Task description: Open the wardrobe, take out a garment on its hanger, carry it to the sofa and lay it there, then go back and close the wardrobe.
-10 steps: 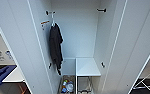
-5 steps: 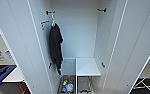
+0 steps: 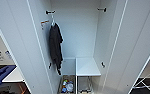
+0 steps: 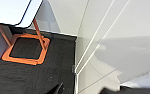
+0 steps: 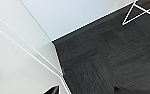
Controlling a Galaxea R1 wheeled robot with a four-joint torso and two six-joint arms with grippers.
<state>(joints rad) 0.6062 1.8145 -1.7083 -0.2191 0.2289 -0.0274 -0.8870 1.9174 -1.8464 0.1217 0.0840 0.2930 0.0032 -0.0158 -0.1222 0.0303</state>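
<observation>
Before me, one white wardrobe (image 3: 86, 32) stands with both doors open; inside, one black garment (image 3: 55, 47) hangs on one white hanger (image 3: 52, 21). My grippers' state: cannot tell.

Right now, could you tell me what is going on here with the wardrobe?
The robot faces the wardrobe, whose two doors stand wide open. Nothing is being handled at this moment. Inside, a black garment hangs on a white hanger at the left, near the rail fitting. Low down sit a white shelf and wire baskets, one holding small items.
</observation>
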